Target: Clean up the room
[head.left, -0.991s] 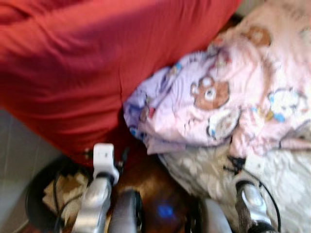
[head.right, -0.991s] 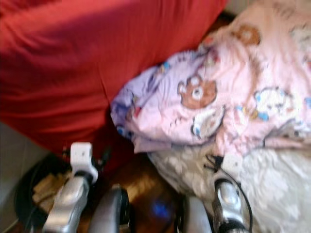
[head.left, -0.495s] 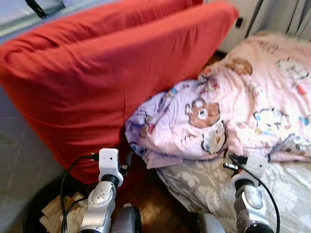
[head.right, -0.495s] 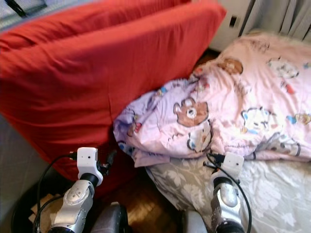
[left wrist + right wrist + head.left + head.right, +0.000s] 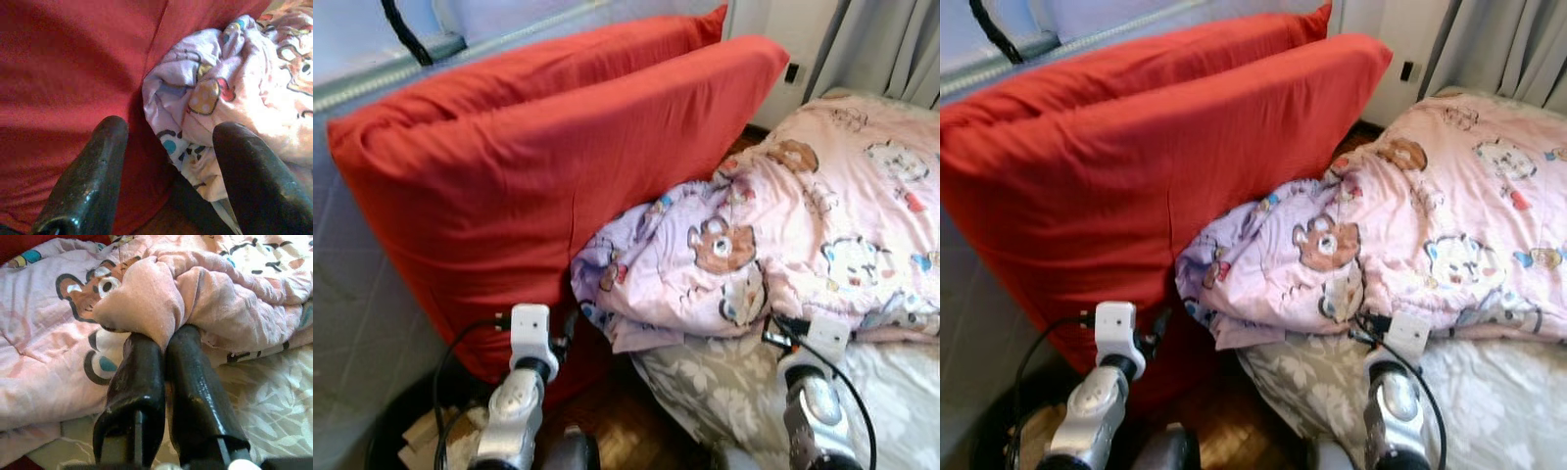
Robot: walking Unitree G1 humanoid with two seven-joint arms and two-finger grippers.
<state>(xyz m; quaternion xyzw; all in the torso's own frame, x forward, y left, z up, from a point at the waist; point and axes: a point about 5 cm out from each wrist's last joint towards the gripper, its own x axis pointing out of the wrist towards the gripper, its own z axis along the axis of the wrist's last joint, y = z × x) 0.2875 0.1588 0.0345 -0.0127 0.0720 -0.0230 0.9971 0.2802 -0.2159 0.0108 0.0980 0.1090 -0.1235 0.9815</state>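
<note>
Since 1 s ago the head cam has tilted up: more of the red cushions & curtain now show, blur gone. L gripper has fingers spread wide, nothing between; red cushion fills the space ahead of one finger, the bunched blanket lies ahead of the other. R gripper has fingers pressed together on a pink blanket fold at the tips, w/ floral sheet beneath. Dark bin sits behind L arm.
</note>
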